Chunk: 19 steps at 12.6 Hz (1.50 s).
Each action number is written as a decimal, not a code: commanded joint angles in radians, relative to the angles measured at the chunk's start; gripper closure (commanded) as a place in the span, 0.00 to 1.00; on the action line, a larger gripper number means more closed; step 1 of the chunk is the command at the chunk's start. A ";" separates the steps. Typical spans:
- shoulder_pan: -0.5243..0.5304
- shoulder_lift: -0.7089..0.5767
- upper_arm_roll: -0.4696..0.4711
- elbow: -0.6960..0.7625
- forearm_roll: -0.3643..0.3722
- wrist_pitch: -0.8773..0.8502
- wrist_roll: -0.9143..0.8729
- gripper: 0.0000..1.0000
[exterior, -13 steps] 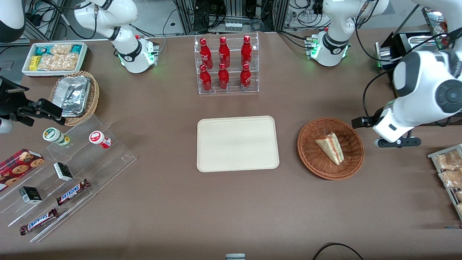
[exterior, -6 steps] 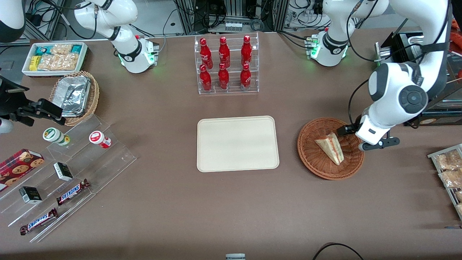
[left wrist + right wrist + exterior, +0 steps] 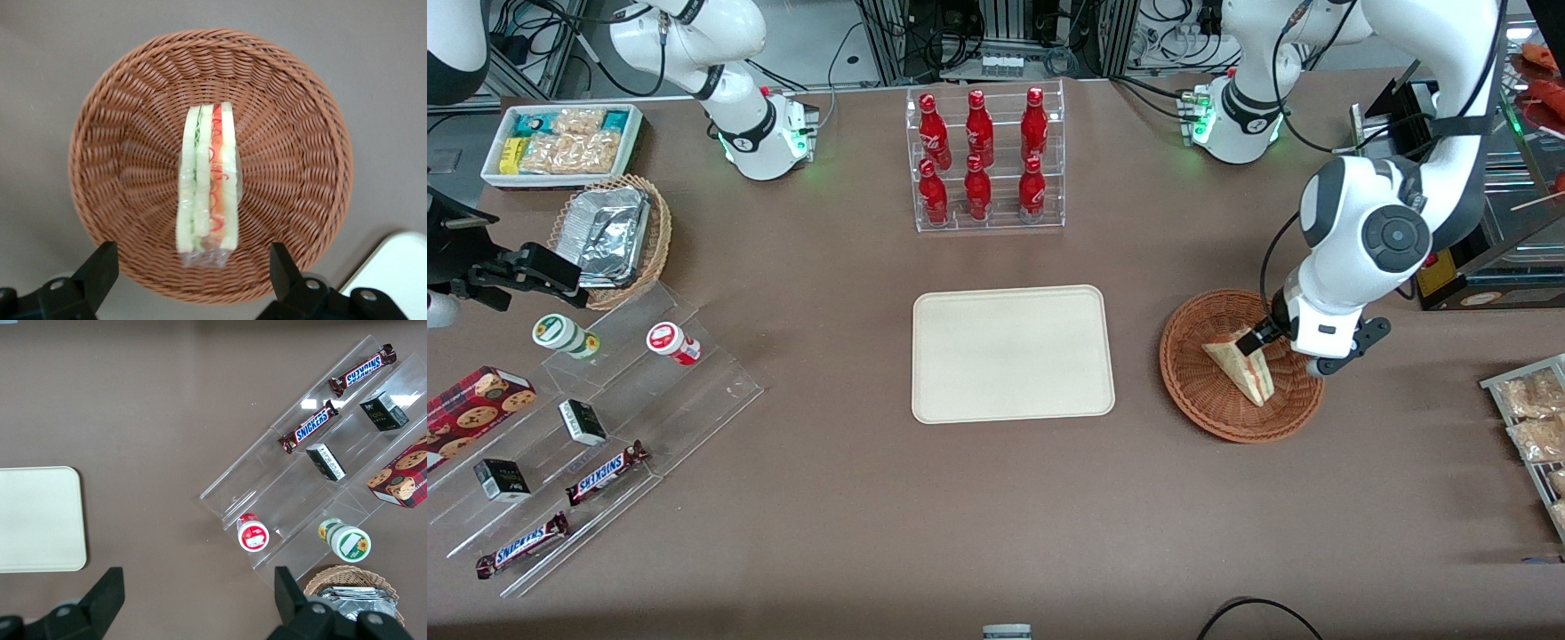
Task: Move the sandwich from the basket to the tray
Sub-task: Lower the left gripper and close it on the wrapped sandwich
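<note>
The sandwich (image 3: 1240, 363), a pale wedge in clear wrap with red, orange and green layers, lies in the reddish-brown woven basket (image 3: 1209, 418). The cream tray (image 3: 1012, 353) lies flat beside the basket, toward the parked arm's end, with nothing on it. My left gripper (image 3: 1288, 354) hangs open above the basket, over the sandwich's wide end, and holds nothing. In the left wrist view the sandwich (image 3: 208, 177) lies in the middle of the basket (image 3: 127, 133), the gripper (image 3: 192, 252) straddles its wrapped end from above, and a corner of the tray (image 3: 400, 267) shows.
A clear rack of red bottles (image 3: 987, 160) stands farther from the front camera than the tray. A tan basket with foil containers (image 3: 614, 236), a white snack bin (image 3: 560, 142) and acrylic steps with snacks (image 3: 587, 427) lie toward the parked arm's end. A snack rack (image 3: 1534, 427) sits at the working arm's end.
My left arm has swung in from the working arm's end of the table until its open gripper is over the basket and the sandwich. The sandwich, basket and tray have not moved.
</note>
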 commanded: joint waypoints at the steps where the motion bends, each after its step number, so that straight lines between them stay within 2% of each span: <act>1: -0.019 0.030 0.009 -0.003 -0.001 0.033 -0.081 0.00; 11: -0.010 0.157 0.009 -0.026 -0.009 0.168 -0.093 0.00; 12: -0.010 0.155 0.009 -0.031 -0.010 0.165 -0.096 0.06; 13: -0.010 0.154 0.009 -0.035 -0.013 0.165 -0.110 0.29; 14: -0.011 0.152 0.009 -0.035 -0.016 0.159 -0.124 0.69; 15: -0.011 0.149 0.009 -0.034 -0.015 0.151 -0.124 0.85; 17: -0.011 0.122 0.009 -0.015 -0.015 0.095 -0.112 0.89; 19: -0.011 0.111 0.010 0.069 -0.015 -0.051 -0.105 0.89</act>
